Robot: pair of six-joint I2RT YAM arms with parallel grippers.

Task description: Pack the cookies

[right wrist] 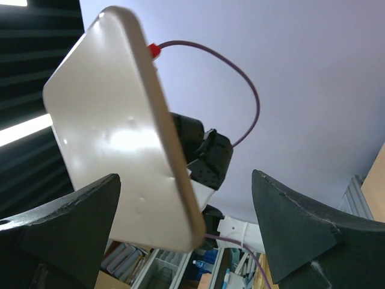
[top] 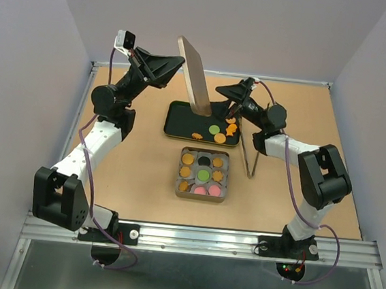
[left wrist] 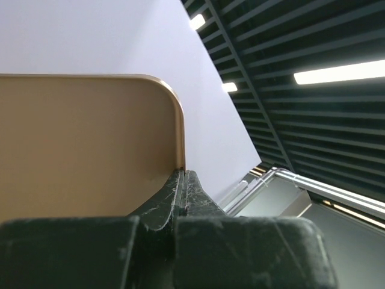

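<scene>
Several cookies lie in a dark tin [top: 178, 121]: a green disc [top: 213, 129], an orange fish [top: 231, 128], an orange disc [top: 219, 138] and an orange flower [top: 197, 135]. More round cookies fill a grey compartment tray [top: 179, 174] in front of it. The tin's tan lid [top: 194, 76] is held upright in the air above the tin. My left gripper [top: 179, 62] is shut on the lid's top edge, as the left wrist view shows [left wrist: 183, 179]. My right gripper [top: 226, 100] is open and empty just right of the lid, which shows between its fingers [right wrist: 78, 211] in the right wrist view [right wrist: 114, 138].
A thin metal frame [top: 250, 157] lies on the brown table to the right of the compartment tray, under my right arm. Grey walls close in the table on three sides.
</scene>
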